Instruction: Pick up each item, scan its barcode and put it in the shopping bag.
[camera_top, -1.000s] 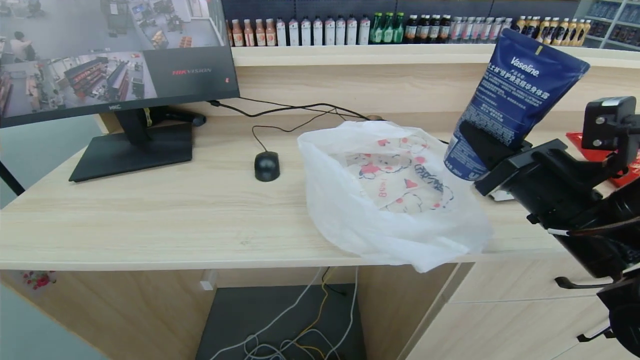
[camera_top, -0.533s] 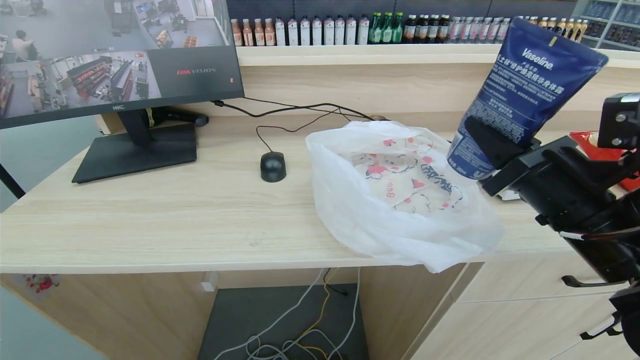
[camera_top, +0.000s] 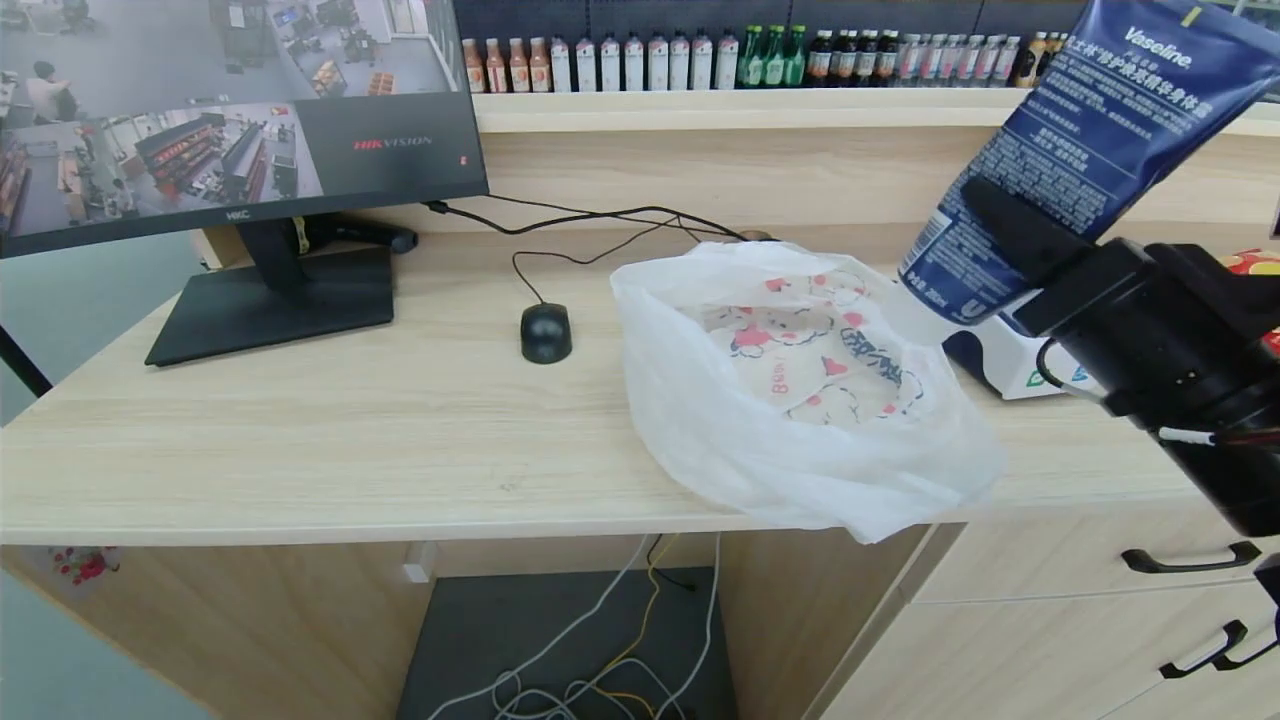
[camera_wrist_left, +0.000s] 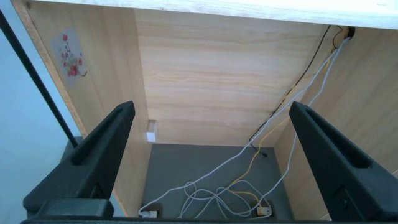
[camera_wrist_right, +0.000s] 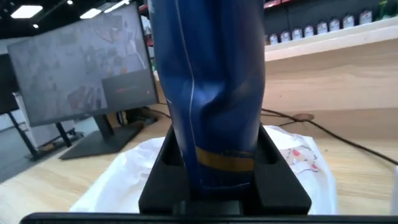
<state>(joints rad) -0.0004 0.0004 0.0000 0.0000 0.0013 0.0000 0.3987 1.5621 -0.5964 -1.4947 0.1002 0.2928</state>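
Above the right end of the tabletop (camera_top: 350, 430), our right hand (camera_top: 1010, 250) grips the blue tube (camera_top: 1090, 130), tilted beside the bag (camera_top: 800, 420), with the scanner (camera_top: 1000, 360) half hidden behind. We judge it should be scanned if it has not been, then lowered into the bag's mouth; we can see the barcode. Our left hand (camera_wrist_left: 211, 112) hangs wide and empty

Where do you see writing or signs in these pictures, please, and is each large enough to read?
Blue tube in the right claw: large white word, legible; fine lines too small.
Monitor: red logo word, legible; tiny bezel mark unreadable.
Shopping bag: red and dark print, crumpled, unreadable.
Shelf bottles: labels too small.
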